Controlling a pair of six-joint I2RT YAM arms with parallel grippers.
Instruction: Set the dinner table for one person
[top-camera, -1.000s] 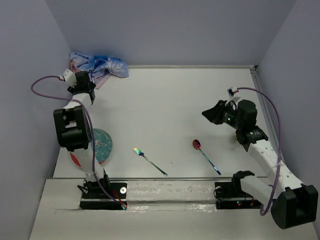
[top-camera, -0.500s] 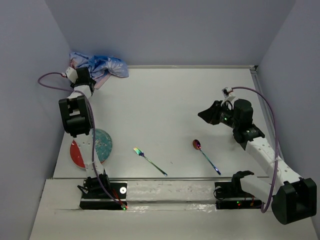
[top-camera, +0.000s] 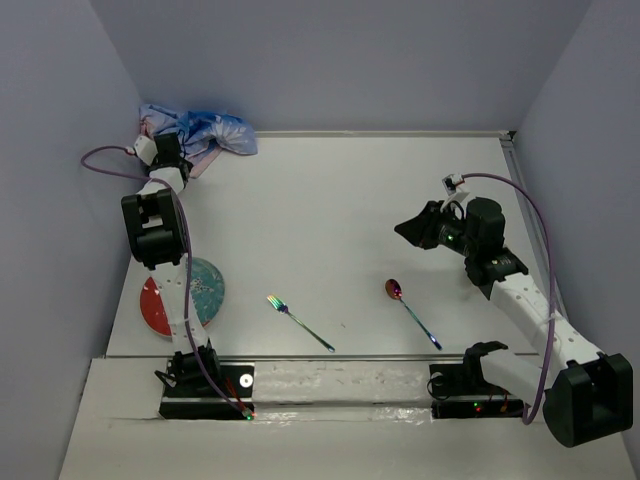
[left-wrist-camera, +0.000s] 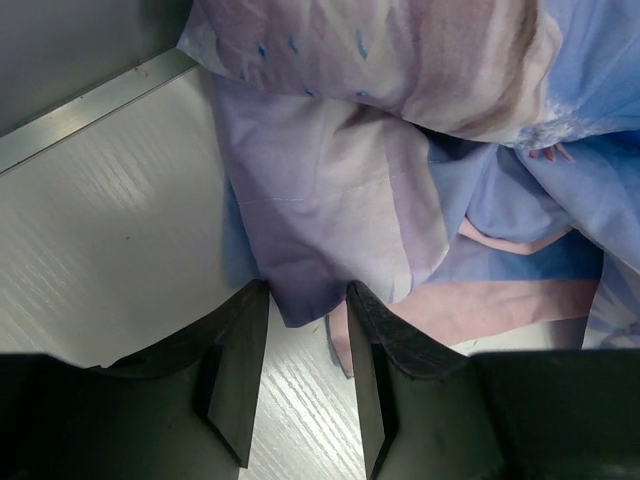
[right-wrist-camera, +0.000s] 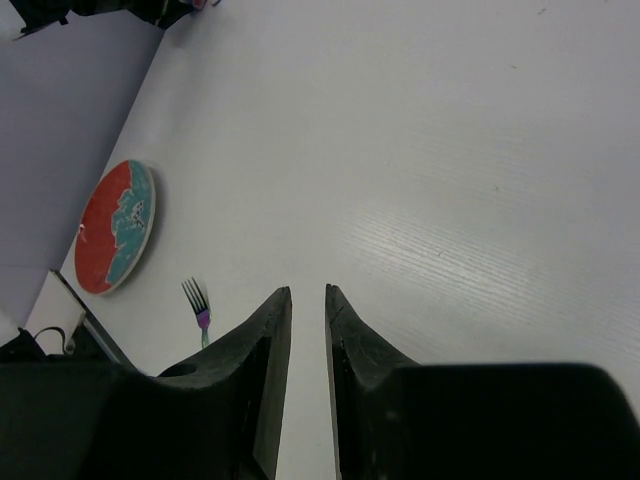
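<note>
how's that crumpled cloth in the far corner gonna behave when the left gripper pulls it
Likely floppy: the cloth lies bunched in soft folds, so it should drape and trail, not lift as one piece. Looks thin, so probably light. Only its edge sits between the left gripper's open fingers, so a pinch may slip off.

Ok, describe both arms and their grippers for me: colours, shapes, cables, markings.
Both arms match: the left arm and right arm have white links between bulky black joint housings. A purple cable loops from each wrist. The left gripper and right gripper have matte black, wedge-shaped fingers. A green light glows on the right wrist.
</note>
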